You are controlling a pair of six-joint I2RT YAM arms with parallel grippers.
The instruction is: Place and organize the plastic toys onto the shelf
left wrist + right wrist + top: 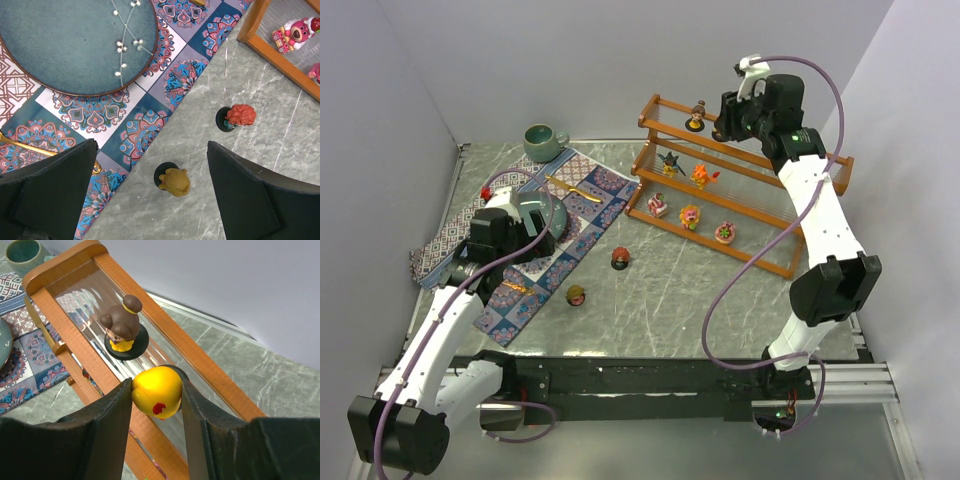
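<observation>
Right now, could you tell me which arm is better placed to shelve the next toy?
Right: the right gripper holds the yellow toy above the shelf; the left gripper hangs open.

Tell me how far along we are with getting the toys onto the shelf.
Done: six toys stand on the shelf, one on the top tier, two on the middle, three on the bottom. In hand: the right gripper holds a yellow toy over the top tier, beside the brown-haired toy. Still to go: a red-haired toy and a tan toy on the table, below the open left gripper.
</observation>
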